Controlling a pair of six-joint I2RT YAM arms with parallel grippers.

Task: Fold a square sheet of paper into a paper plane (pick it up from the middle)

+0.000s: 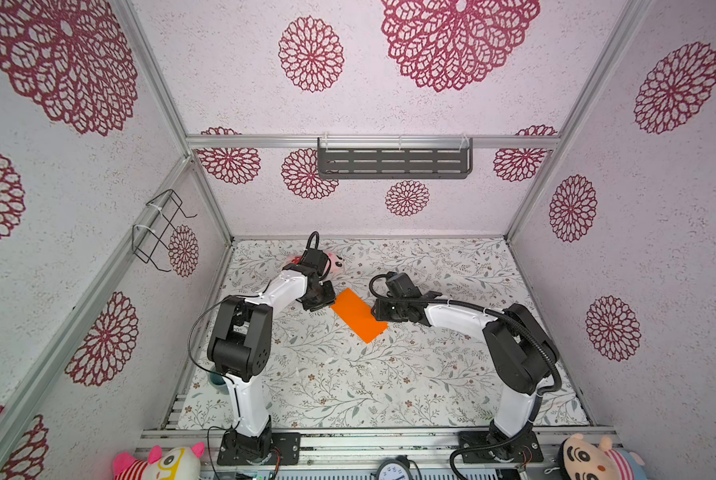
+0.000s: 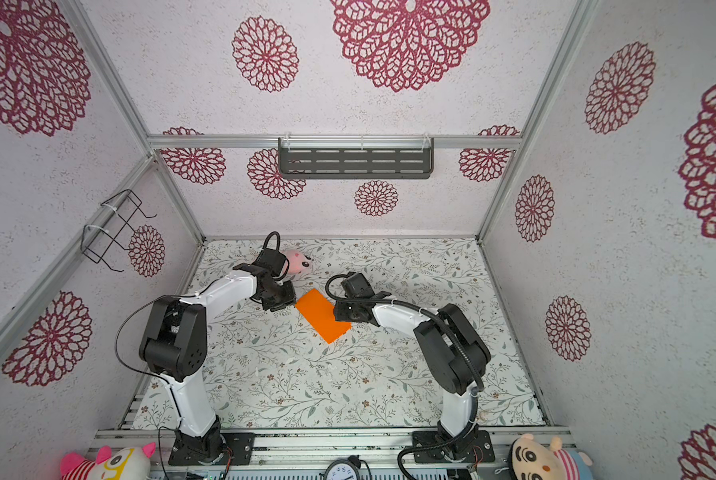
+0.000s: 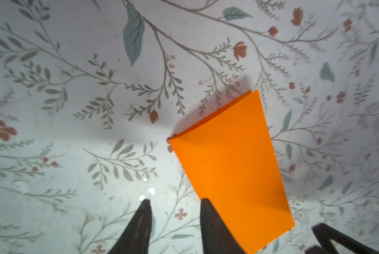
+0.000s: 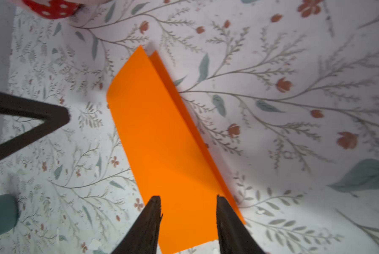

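Plain orange paper (image 1: 358, 316) on leaf-patterned mat (image 1: 348, 386) (walls (image 1: 223, 62) crimson-flowered)

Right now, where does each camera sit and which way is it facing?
Top views: high at the front, looking down over the table; both arms, left gripper and right gripper flanking the folded orange paper.
Left wrist: on the left arm, looking down past its open fingers at the paper.
Right wrist: on the right arm, looking down past its open fingers at the paper; plush toy in sight.
Shared: every view shows the paper; each wrist view catches the other gripper.
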